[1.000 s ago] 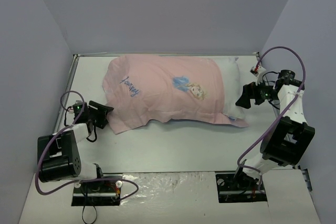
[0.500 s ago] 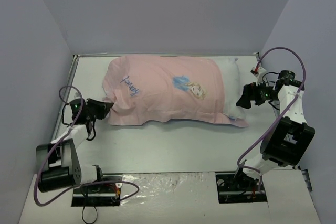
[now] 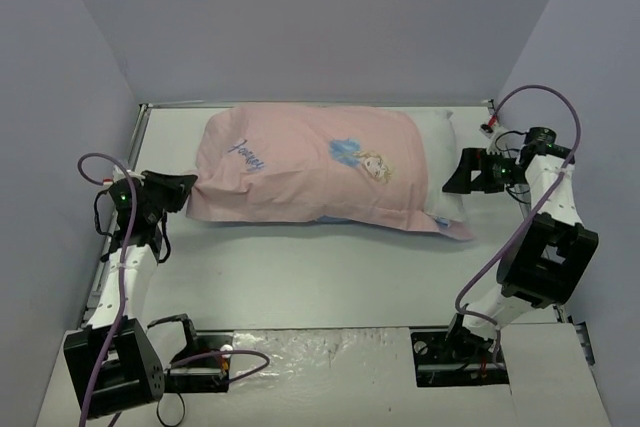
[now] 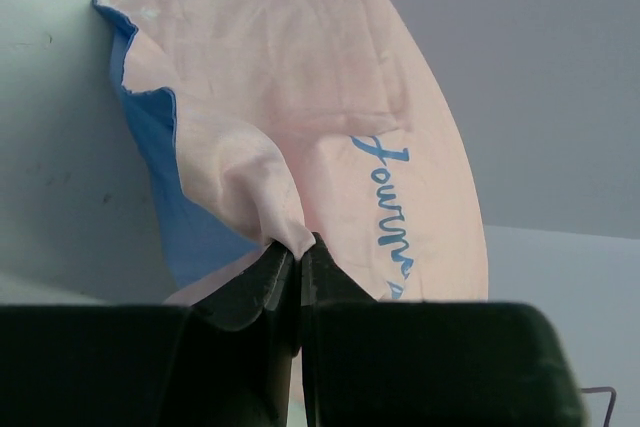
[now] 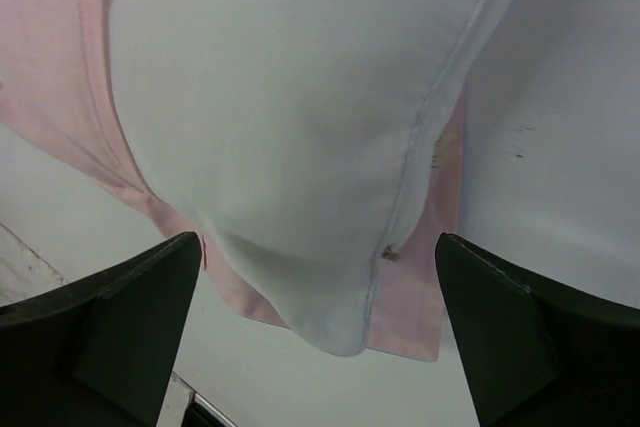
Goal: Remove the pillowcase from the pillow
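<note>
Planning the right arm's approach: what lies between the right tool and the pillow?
Nothing: the right wrist view shows the pillow's bare white end straight ahead of the open right tool.

Plain lavender-grey walls [image 3: 300,17] are enclosing a white table [image 3: 300,277] on three sides while soft even light is falling across it.

I'm looking down on a white bench [image 3: 320,277], and the wrist views show a few small dark scuffs on it. Plain grey-lilac walls [image 3: 300,17] close it in at the back and on both sides. A thin metal rail [image 3: 133,142] runs along its left and back edges. A crinkled, shiny sheet [image 3: 330,347] lies flat across the near edge.
</note>
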